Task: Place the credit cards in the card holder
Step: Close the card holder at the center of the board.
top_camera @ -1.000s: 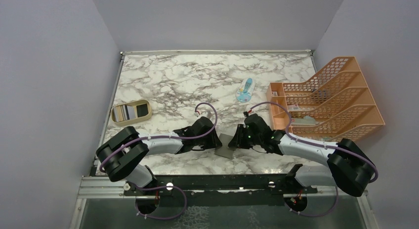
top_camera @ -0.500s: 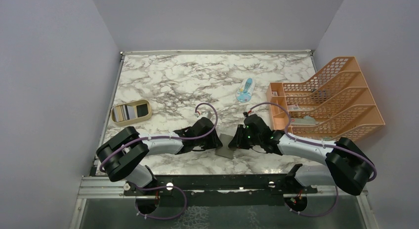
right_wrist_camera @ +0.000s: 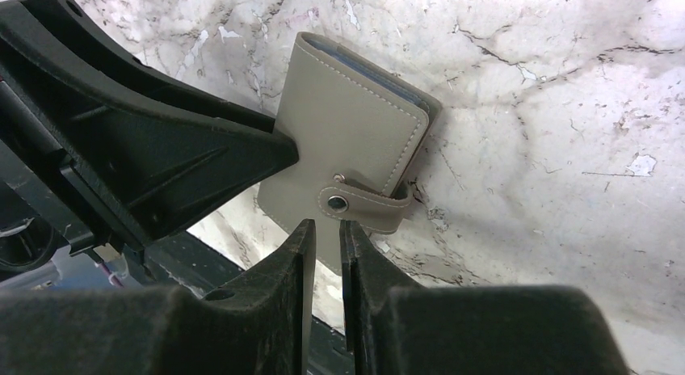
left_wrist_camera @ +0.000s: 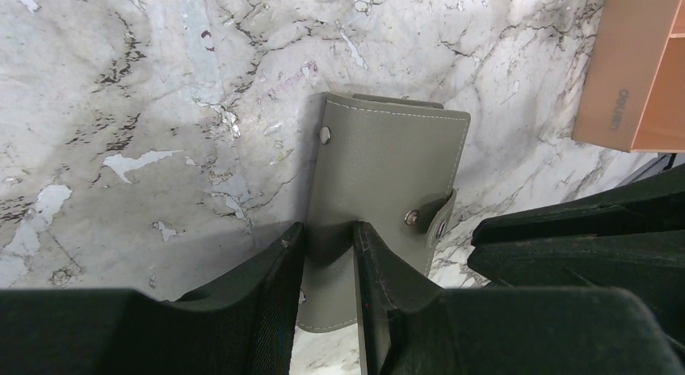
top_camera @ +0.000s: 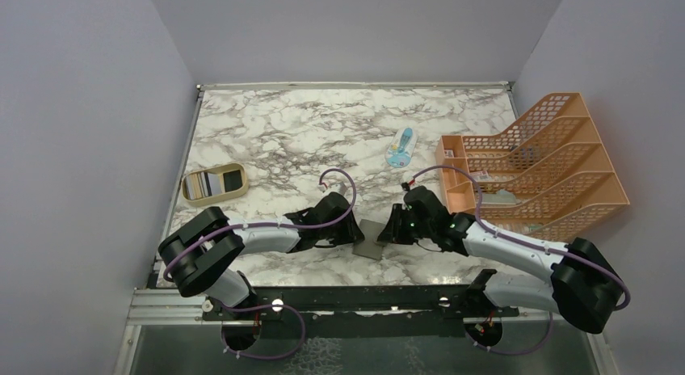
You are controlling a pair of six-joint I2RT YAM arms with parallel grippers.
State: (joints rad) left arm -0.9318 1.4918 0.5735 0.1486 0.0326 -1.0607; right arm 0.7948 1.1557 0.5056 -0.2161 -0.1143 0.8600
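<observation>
On the marble table [top_camera: 275, 124], the closed wallet [top_camera: 371, 240] sits mid near edge, between both arms. The left gripper [left_wrist_camera: 327, 233] clamps its edge. The right gripper [right_wrist_camera: 326, 228], jaws nearly together, meets the tab [right_wrist_camera: 367, 204] end; I cannot tell whether it grips. The cards [top_camera: 206, 183] wait by the left edge.

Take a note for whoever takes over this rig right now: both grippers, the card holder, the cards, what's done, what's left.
Left gripper: fingers shut on one edge of the card holder, at the near middle of the table.
Right gripper: fingers close together just below the tab clasp; whether they grip is unclear.
Card holder closed, tab unsnapped.
Credit cards: none held; they're in the tin by the left edge.
Done: holder grasped. Left: open, insert all cards.
</observation>
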